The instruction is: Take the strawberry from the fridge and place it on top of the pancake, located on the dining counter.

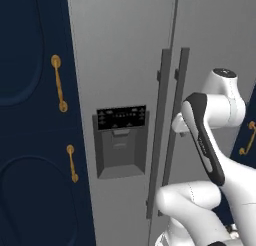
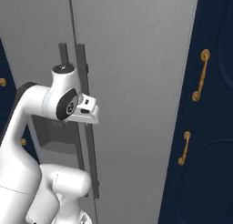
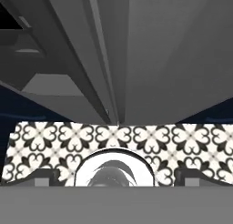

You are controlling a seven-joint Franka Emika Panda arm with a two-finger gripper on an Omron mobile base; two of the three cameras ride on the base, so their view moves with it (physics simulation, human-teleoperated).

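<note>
The fridge (image 1: 120,65) stands shut in front of you, its two long bar handles (image 1: 161,130) side by side at the door seam. Your end effector (image 2: 91,110) sits right at those handles, its fingers (image 3: 45,176) spread wide apart, clamped on nothing.

White arm (image 1: 210,135) reaches toward the shut fridge's (image 1: 125,50) bar handles (image 1: 170,120)

One fridge (image 1: 125,65) with two closed doors, two long vertical bar handles (image 1: 162,135) side by side at the seam, and one dispenser recess (image 1: 121,145). Four gold cabinet handles: two at nine o'clock (image 1: 59,83), two at three (image 2: 200,76).
</note>
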